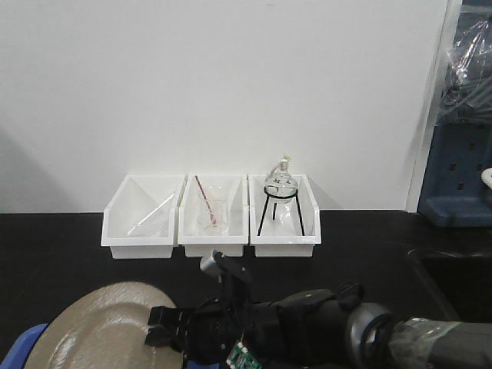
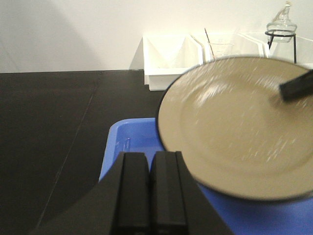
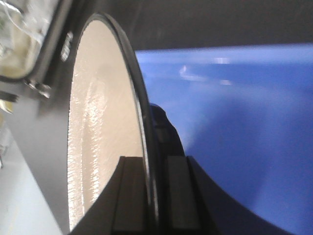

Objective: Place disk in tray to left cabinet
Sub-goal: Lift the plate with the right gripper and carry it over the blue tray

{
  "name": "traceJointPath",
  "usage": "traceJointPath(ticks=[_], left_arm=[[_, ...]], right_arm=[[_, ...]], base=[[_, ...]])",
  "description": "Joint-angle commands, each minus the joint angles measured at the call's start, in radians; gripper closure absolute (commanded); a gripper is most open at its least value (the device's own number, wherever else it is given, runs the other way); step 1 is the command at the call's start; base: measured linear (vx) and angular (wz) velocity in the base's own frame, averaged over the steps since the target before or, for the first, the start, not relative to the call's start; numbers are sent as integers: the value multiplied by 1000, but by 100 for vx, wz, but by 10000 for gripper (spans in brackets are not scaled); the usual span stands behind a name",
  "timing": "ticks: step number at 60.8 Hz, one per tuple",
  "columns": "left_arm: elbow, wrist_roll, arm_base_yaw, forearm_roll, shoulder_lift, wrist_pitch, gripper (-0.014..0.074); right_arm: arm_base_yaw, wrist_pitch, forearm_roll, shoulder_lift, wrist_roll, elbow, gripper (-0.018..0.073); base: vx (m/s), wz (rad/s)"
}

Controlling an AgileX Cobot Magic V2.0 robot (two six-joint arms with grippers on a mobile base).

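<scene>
The right gripper [image 3: 154, 169] pinches the rim of the stiff, glossy, probably slippery disk [image 2: 234, 132] over the tray [image 2: 126, 143]; left gripper [image 2: 149, 164] closed, empty.

Bright, even light; motion-blurred disk [image 2: 234, 132]

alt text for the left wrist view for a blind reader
A tan, black-rimmed disk overlaps a blue tray on a black table, gripped at its right edge by the right end effector. The shut left end effector fills the foreground; white bins line the wall.
</scene>
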Motion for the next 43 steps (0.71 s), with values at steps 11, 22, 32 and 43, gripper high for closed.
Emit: traceJointPath(ticks=[11, 22, 32, 43], left_arm=[[19, -6, 0, -4, -6, -78, 603], [19, -6, 0, -4, -6, -78, 603], [19, -6, 0, -4, -6, -78, 603], [19, -6, 0, -4, -6, -78, 603]], right_arm=[[8, -26, 111, 23, -1, -42, 525], [8, -37, 97, 32, -30, -42, 388], [8, -26, 8, 32, -75, -42, 165], [5, -29, -124, 25, -80, -42, -69]], base=[[0, 0], [0, 0], [0, 0], [0, 0]])
